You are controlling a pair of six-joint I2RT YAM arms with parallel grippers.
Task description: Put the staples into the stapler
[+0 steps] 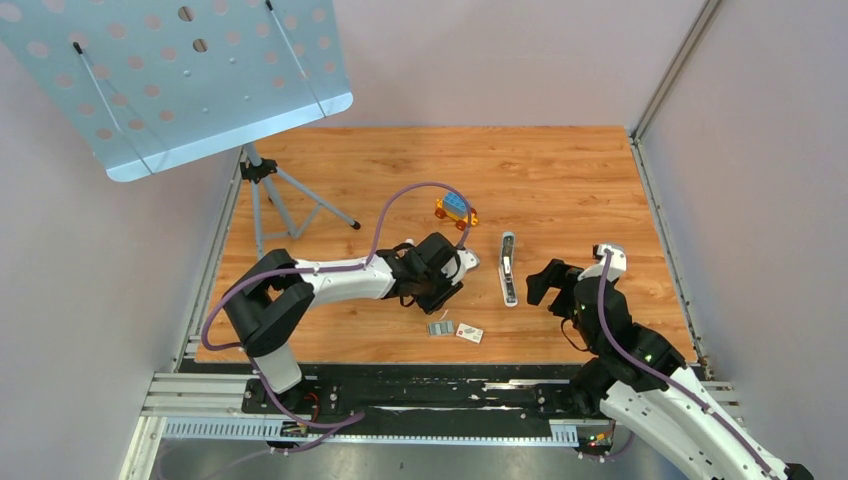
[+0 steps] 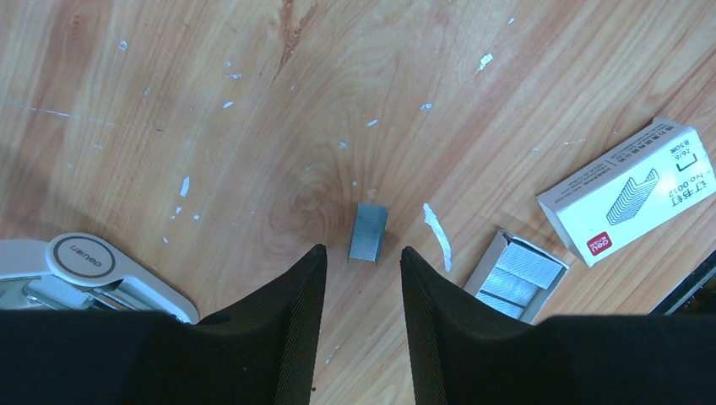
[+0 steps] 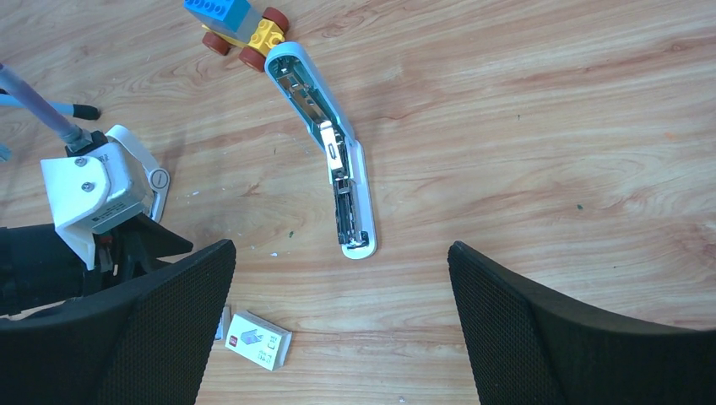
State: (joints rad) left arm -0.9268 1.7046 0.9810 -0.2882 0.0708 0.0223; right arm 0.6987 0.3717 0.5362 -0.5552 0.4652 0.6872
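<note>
The loose staples [image 2: 368, 233] lie flat on the wooden table [image 2: 211, 101] as one short grey strip. Its long axis runs almost in line with the left gripper [image 2: 363, 250], tilted a little. The strip's near end sits in the mouth of the gap between the two fingertips, which stand apart with bare wood on either side, so nothing is gripped.

The stapler [image 3: 331, 148] lies folded open and flat, apart from the strip. In the overhead view its long axis runs roughly from the near edge to the far edge, and its far end is beside a toy car [image 3: 241, 25]. The right gripper [image 3: 340, 246] is spread wide and holds nothing.

A small open tray [image 2: 517, 274] holds more grey strips side by side, its lower part cut off by a finger. A white printed box [image 2: 629, 192] lies just beside it. At the lower left of the left wrist view a white device [image 2: 93, 266] with a round logo, perhaps a second stapler, is mostly hidden.
</note>
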